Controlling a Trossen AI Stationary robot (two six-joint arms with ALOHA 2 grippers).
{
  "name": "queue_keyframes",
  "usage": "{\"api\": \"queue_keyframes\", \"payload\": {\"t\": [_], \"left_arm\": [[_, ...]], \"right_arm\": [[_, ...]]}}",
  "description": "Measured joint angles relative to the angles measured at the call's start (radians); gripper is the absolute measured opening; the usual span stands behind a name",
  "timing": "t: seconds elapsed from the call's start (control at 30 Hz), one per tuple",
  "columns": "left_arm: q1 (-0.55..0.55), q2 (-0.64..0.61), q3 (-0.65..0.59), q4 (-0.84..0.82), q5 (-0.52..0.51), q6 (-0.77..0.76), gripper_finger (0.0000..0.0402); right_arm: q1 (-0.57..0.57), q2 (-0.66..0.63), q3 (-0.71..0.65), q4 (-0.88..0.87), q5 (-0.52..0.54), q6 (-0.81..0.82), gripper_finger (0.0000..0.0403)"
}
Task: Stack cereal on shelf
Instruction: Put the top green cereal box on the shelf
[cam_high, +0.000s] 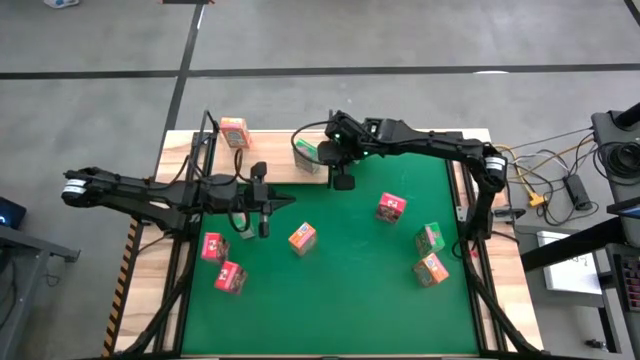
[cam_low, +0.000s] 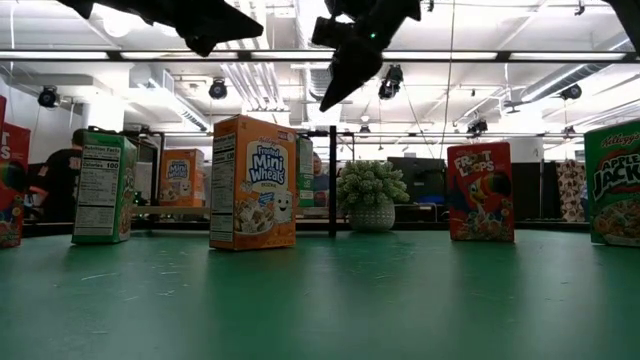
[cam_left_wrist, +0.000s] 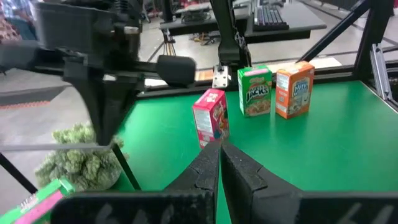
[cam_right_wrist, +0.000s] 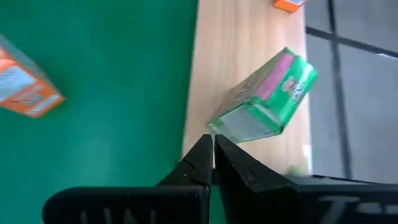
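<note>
Covering most of the table, the green mat (cam_high: 340, 290) carries seven cereal boxes. The shelf (cam_high: 270, 165) lies along its twelve o'clock edge, holding an orange box (cam_high: 234, 132) and a green box (cam_high: 306, 154). Both the right gripper (cam_high: 343, 181), beside the green box, and the left gripper (cam_high: 263, 228), at nine o'clock, are pinched together, empty.

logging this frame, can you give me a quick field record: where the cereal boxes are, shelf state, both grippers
shelf: light wood board along the mat's far edge
boxes on shelf: orange box, green box
boxes on mat: seven visible, including orange box near centre and pink-red box
mat: green mat
left gripper: shut, empty, above the mat's left part
right gripper: shut, empty, beside the green box on the shelf
</note>
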Motion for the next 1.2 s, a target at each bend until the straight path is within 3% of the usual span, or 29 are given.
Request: {"api": "queue_keyframes", "payload": {"t": [0.23, 0.43, 0.8, 1.03, 1.2], "left_arm": [[0.005, 0.003, 0.024, 0.036, 0.000, 0.052, 0.0000], [0.043, 0.005, 0.148, -0.126, 0.000, 0.125, 0.0000], [0.103, 0.013, 0.203, -0.230, 0.000, 0.157, 0.0000], [0.103, 0.038, 0.229, -0.232, 0.000, 0.159, 0.0000], [0.103, 0.039, 0.230, -0.248, 0.000, 0.162, 0.0000]], "right_arm": [[0.015, -0.028, -0.006, -0.050, -0.024, 0.036, 0.0009], [0.022, -0.080, -0.055, -0.031, -0.026, 0.026, 0.0009], [0.021, -0.242, -0.369, 0.317, -0.095, 0.040, 0.0009], [0.021, -0.315, -0.496, 0.493, -0.098, 0.061, 0.0009], [0.021, -0.330, -0.516, 0.528, -0.075, 0.109, 0.0009]]}}
